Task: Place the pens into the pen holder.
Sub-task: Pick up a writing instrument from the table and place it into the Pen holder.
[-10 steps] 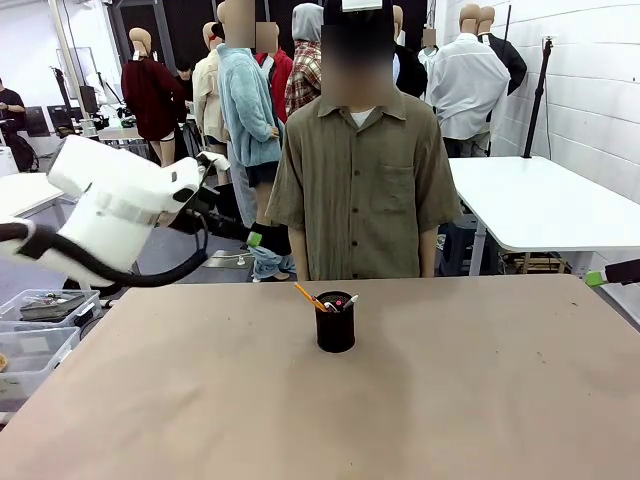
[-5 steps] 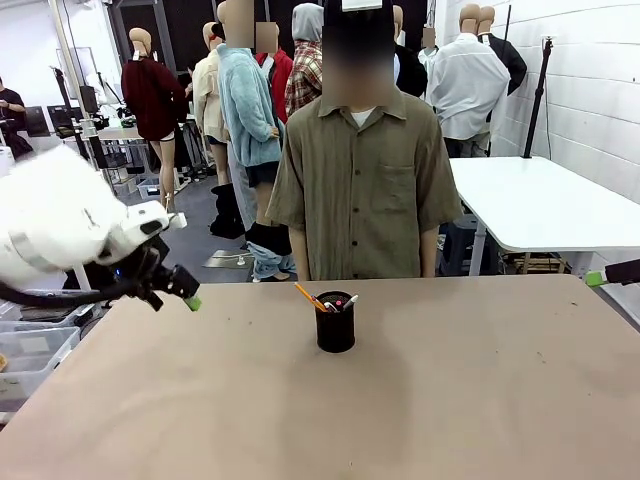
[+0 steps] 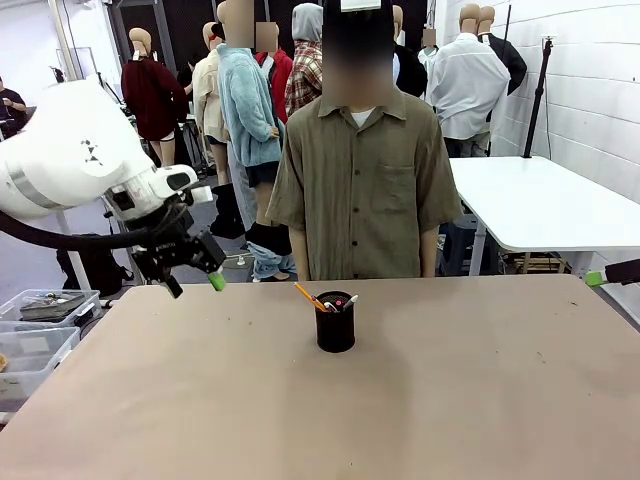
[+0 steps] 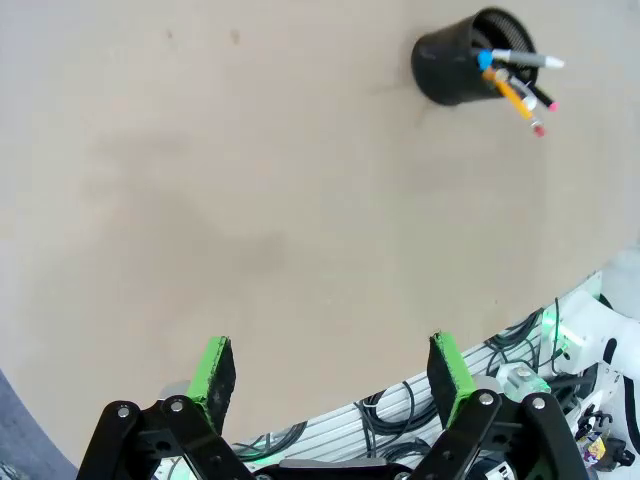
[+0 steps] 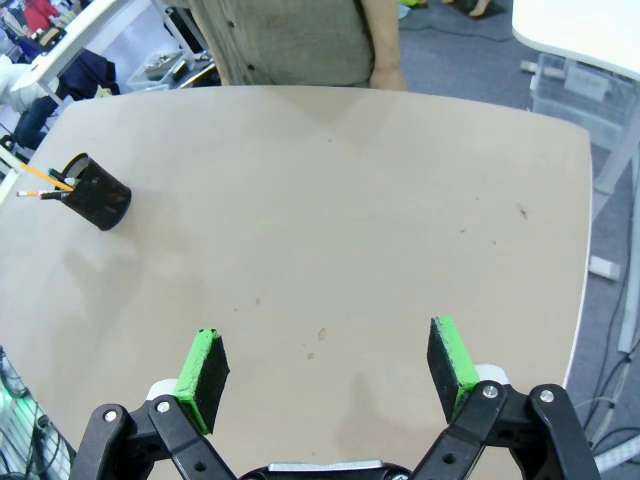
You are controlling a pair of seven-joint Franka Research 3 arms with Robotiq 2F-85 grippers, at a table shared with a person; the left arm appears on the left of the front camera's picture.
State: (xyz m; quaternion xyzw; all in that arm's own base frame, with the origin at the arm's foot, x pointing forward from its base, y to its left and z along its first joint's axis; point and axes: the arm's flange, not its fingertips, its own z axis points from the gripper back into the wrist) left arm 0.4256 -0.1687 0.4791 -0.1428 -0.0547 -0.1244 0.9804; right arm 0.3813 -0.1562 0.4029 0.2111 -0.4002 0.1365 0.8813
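A small black mesh pen holder (image 3: 335, 328), cylindrical, is seen near the table (image 3: 450, 400) centre; four slim pens (image 3: 325, 300) are stood in it, leaning. The tabletop is matte tan, smooth, faintly speckled. The left gripper (image 3: 195, 285) is held released over the far-left edge. The right gripper (image 5: 325, 375) is spread, unladen, above bare surface near the right edge.

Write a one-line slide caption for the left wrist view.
Open left gripper hangs empty above the bare table; the black mesh pen holder already holds the pens.
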